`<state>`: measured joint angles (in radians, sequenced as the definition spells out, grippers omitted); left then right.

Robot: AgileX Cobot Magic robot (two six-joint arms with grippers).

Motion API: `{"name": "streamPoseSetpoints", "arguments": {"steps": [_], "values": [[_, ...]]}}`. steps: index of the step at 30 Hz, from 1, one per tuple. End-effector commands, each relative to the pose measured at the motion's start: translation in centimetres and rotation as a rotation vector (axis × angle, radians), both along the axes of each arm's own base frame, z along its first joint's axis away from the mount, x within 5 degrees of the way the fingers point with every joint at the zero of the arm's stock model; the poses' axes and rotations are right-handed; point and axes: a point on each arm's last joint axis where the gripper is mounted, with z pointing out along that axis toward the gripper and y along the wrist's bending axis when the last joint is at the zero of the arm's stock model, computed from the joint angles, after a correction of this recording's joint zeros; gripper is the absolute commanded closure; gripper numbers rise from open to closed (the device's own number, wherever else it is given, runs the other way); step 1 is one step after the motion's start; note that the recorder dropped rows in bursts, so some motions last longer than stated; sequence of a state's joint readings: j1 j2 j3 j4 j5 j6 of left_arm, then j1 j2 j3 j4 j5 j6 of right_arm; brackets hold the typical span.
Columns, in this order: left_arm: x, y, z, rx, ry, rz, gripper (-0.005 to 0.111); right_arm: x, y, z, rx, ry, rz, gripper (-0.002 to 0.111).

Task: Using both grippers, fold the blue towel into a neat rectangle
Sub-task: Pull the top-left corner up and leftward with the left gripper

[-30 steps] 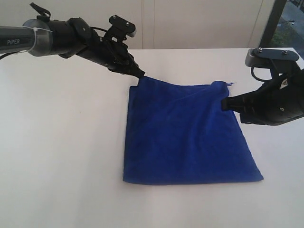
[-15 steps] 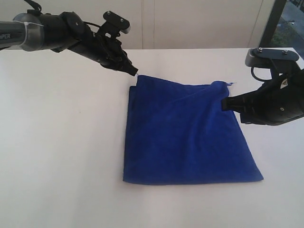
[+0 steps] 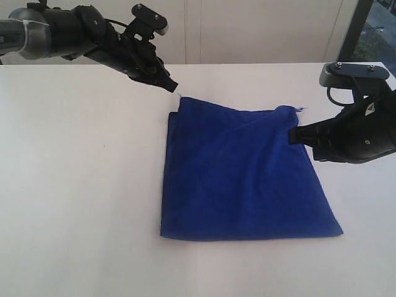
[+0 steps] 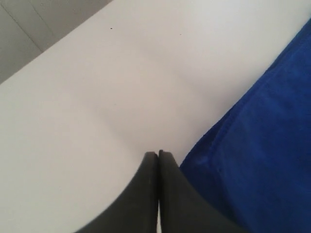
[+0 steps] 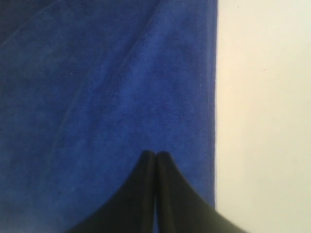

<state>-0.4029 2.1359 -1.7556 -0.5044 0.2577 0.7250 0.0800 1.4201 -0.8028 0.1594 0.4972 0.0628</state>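
Your left pincer (image 3: 172, 89) is pressed together, a thin thread of the towel's far-left corner held btwn its fingers (image 4: 143, 194), which are smooth matte black and taper to a blunt tip. It hangs just off the far-left corner of the blue towel (image 3: 241, 179), over bare counter (image 3: 80, 185). A thin pale wisp sits at the tip in the ext. view: the towel's thread.

Your right pincer (image 3: 292, 135) is also pressed together, same black wedge shape, tip at the towel's right edge near the far-right corner. The wrist cam has its fingers (image 5: 170, 194) over the cloth, just inside the hem. Can't tell if they touch or nip the fabric.

Towel: deep blue, fuzzy nap, approx. square, lying mid-counter on the smooth white top, its far-left corner held up by your left pincer, w/ a diagonal crease across the far part and a small raised bump at the far-right corner. A pale thread (image 3: 301, 109) sticks out there.

Hidden: both arms are cut off by the frame edges, and the right arm's bulk covers the counter beside the towel. Wrist cams show the fingers' ends only, pads not visible.
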Motion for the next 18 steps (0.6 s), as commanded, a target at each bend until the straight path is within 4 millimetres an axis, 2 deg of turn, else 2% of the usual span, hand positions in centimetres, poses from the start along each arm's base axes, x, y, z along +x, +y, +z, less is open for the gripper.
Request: {"name": "streamPoseSetpoints", "arguments": {"steps": [1,8,11,16,18], "values": [[0.1,1.1,0.6,-0.011,0.038,0.032,0.107,0.1,0.0,0.4,0.001,-0.019,0.003,0.108],[0.1,1.8,0.4,0.008,0.071,0.056,0.107,0.1,0.0,0.3,0.001,-0.017,0.003,0.108],[0.2,1.5,-0.5,-0.014,0.109,0.069,0.107,0.1,0.0,0.3,0.001,-0.017,0.003,0.108],[0.2,0.2,-2.0,-0.073,0.155,0.084,0.107,0.1,0.0,0.3,0.001,-0.017,0.003,0.108],[0.0,-1.5,-3.5,-0.069,0.142,0.076,0.094,0.1,0.0,0.4,0.001,-0.02,0.003,0.108]]}}
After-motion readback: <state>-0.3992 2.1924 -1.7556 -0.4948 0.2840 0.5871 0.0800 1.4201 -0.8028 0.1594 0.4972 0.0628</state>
